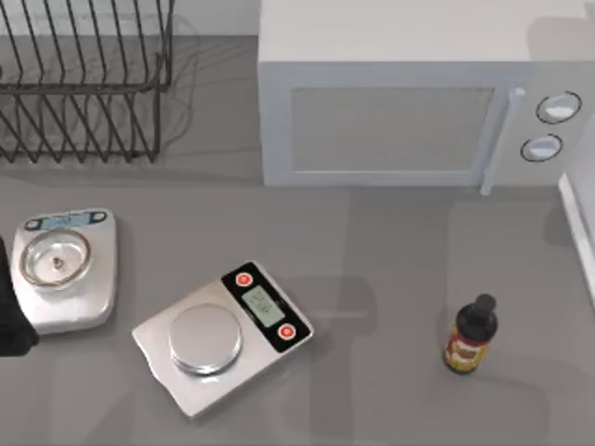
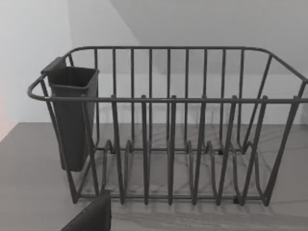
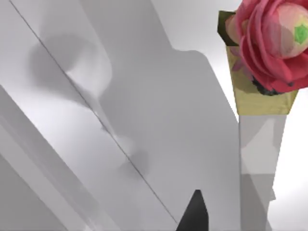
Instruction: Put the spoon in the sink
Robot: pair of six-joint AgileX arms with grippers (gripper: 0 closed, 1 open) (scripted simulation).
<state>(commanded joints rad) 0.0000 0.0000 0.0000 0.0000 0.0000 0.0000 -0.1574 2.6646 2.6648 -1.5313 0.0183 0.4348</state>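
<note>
The left tool (image 2: 91, 216) faces the wire dish rack (image 2: 168, 134) at the back left of the desk (image 1: 372, 390), the right tool (image 3: 194, 214) points up past a pink flower (image 3: 272, 45), and I cannot tell whether either tool is open or closed, where the spoon lies, or which arm is nearer it

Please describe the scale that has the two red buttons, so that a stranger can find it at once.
Start from the microwave at the table's back. Before it, slightly left, lies a tilted kitchen scale with a round steel platter. Its black panel with two red buttons separates it from the left scale, which carries a bowl.
</note>
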